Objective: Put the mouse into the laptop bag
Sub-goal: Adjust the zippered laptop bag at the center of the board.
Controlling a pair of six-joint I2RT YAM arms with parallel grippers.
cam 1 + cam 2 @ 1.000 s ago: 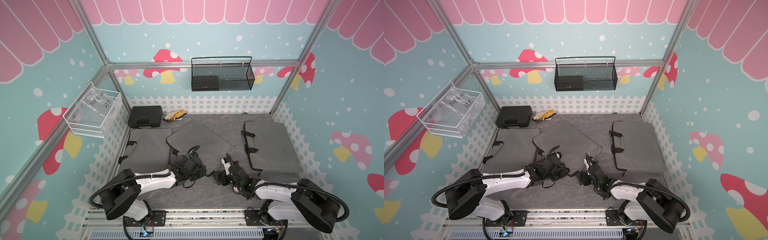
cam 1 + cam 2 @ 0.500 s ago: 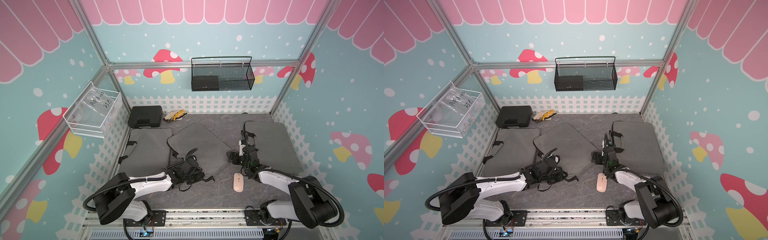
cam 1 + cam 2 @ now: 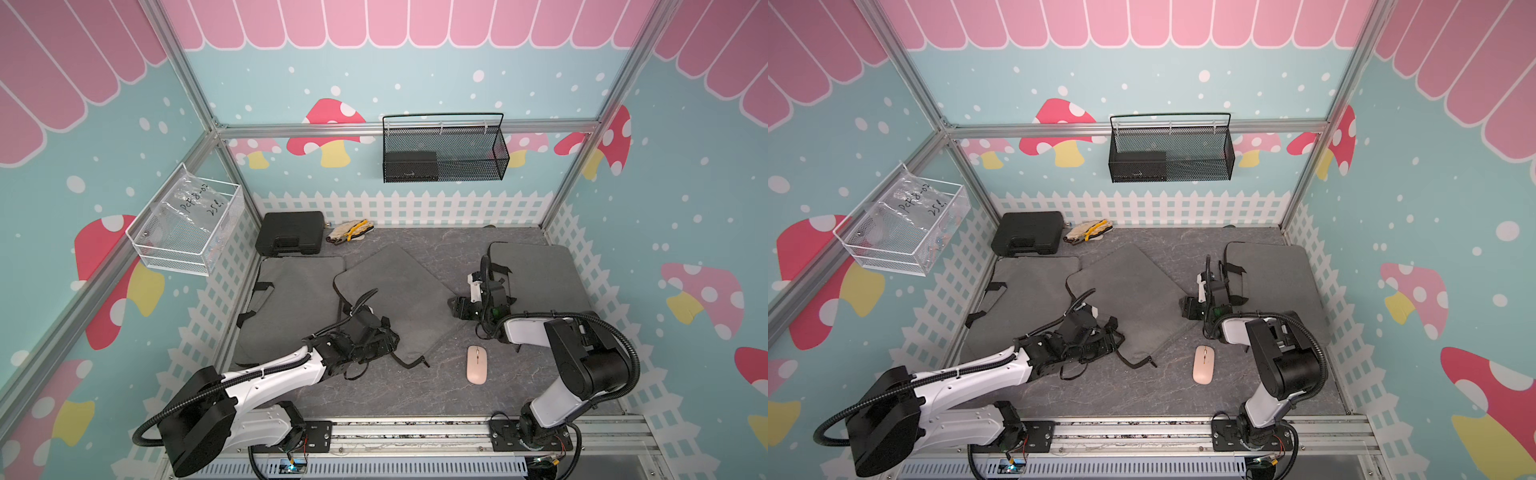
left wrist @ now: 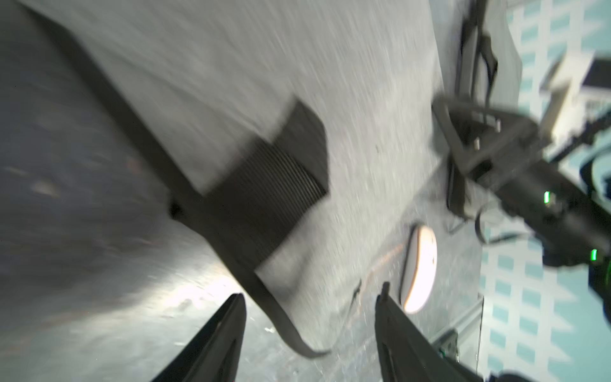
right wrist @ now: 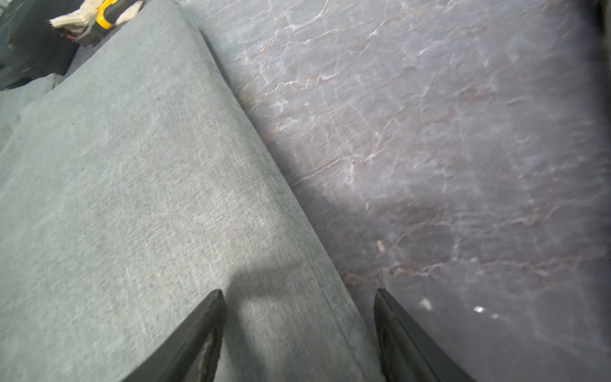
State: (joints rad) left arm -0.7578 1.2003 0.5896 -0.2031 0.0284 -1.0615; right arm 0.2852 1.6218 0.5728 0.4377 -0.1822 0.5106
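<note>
Lying on worktop [image 3: 374, 395], mouse [image 3: 476, 364] not yet bagged; left fingers [image 4: 224, 334] apart, empty, right fingers [image 5: 201, 334] part shut on laptop bag's corner; pickup, insertion into bag [image 3: 395, 286] remain.

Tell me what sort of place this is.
Probably a robot test booth, not a home: printed mushroom walls on an aluminium frame, left arm and right arm bolted to a front rail.
</note>
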